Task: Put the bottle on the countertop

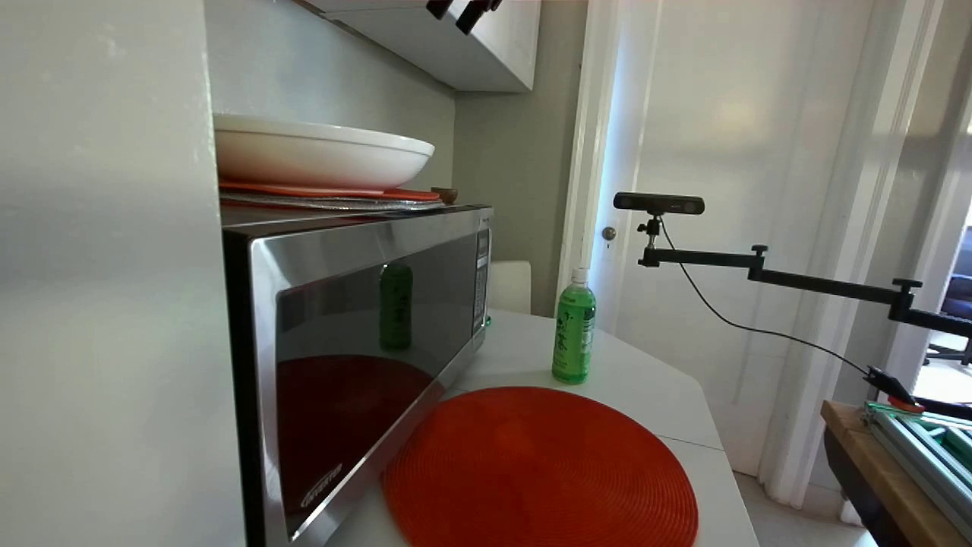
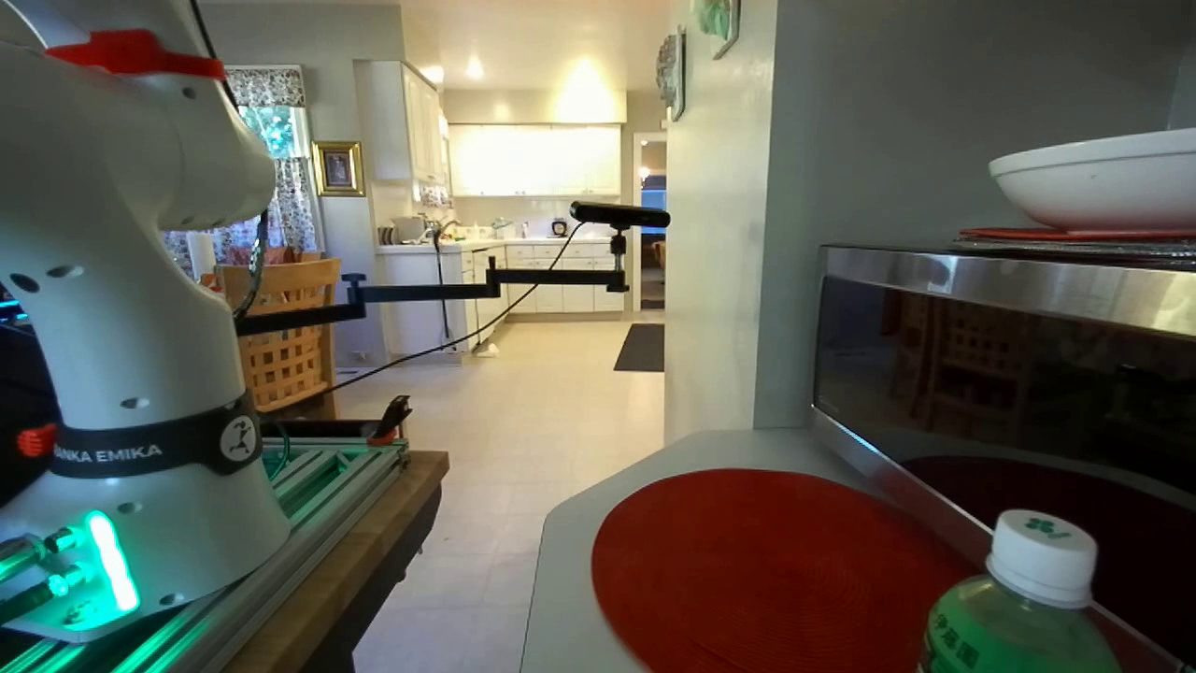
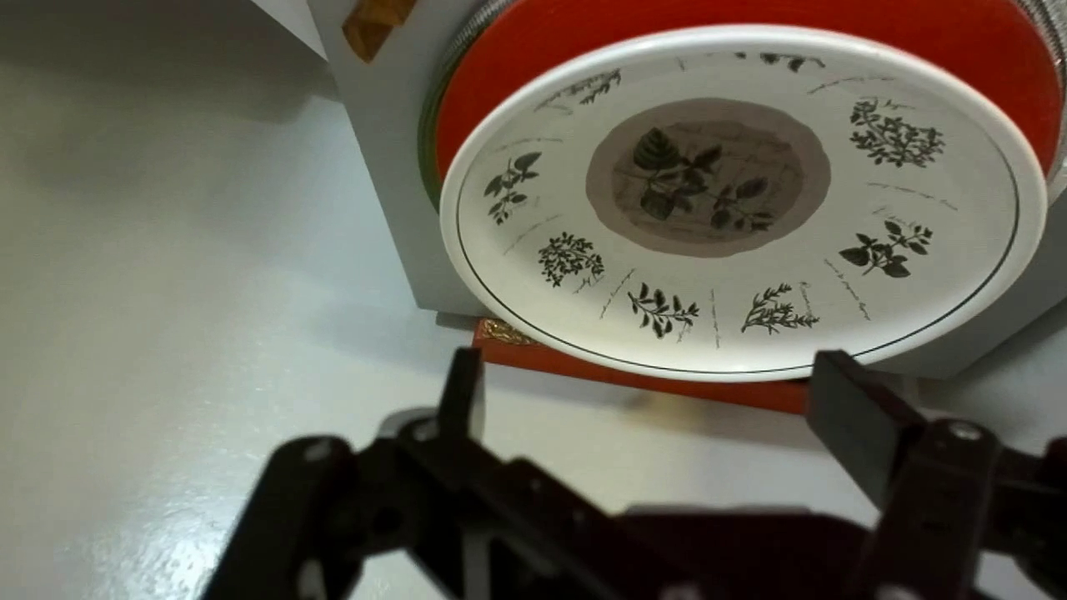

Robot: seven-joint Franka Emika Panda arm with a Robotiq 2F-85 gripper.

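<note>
My hand (image 3: 648, 383) has its jaws spread wide, the two fingers well apart, and past their tips I see a white bowl (image 3: 742, 204) with dark leafy drawings inside. Well below my hand, and well away from it, the bottle (image 1: 573, 334) stands on the white countertop (image 1: 645, 387); in an exterior view I get only the finger ends at the top edge, with the bottle lower down. It is slim, bright green plastic, with dark lettering running down its side and a paler printed patch next to that. The shoulder narrows to a white cap (image 2: 1042, 556), and where an exterior view brings me close to it, I can make out a small green mark on the cap's flat top and a lighter, see-through green just under the neck. The bottle is upright: its long axis runs vertical, cap pointing straight up, base down flat on the countertop. Also lower than my hand, a round red mat (image 1: 539, 467) lies just beside the base, and the glass door of the microwave (image 1: 342, 327) gives me a dim, dark green reflection (image 1: 396, 308) of the bottle, upright too.
</note>
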